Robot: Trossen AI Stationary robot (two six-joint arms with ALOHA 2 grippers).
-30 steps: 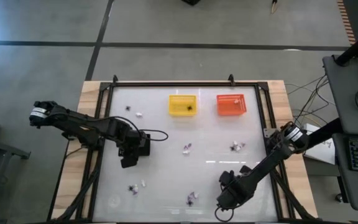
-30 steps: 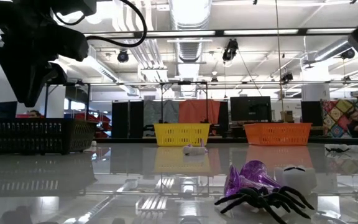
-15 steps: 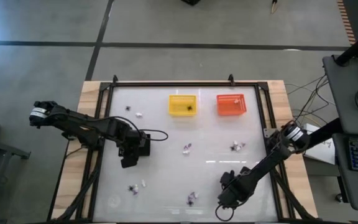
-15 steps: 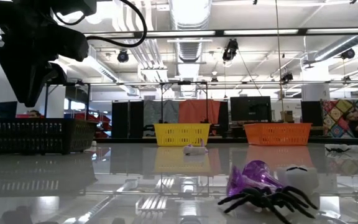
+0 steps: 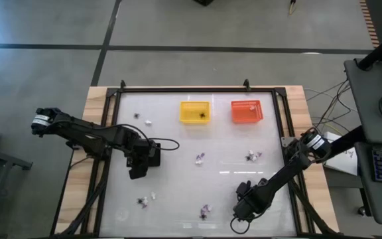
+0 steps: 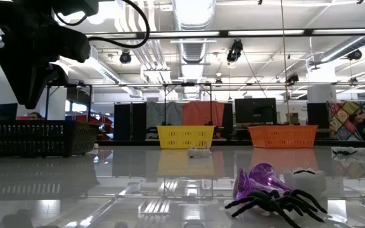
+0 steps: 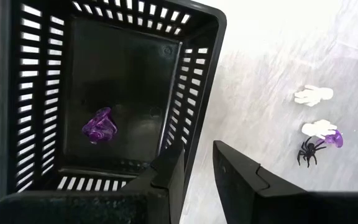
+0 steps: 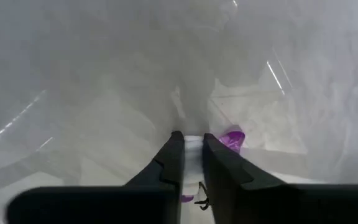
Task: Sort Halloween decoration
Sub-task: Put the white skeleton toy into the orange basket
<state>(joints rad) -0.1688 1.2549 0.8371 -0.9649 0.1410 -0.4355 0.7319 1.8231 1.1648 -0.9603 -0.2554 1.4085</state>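
right gripper shifted slightly near the table's front edge since a second ago; fingers look narrowly apart, can't tell if anything's pinched. purple trinket and black spider lie just beside its tips. left gripper hovers over black basket, fingers slightly apart, empty. one purple piece sits in that basket.
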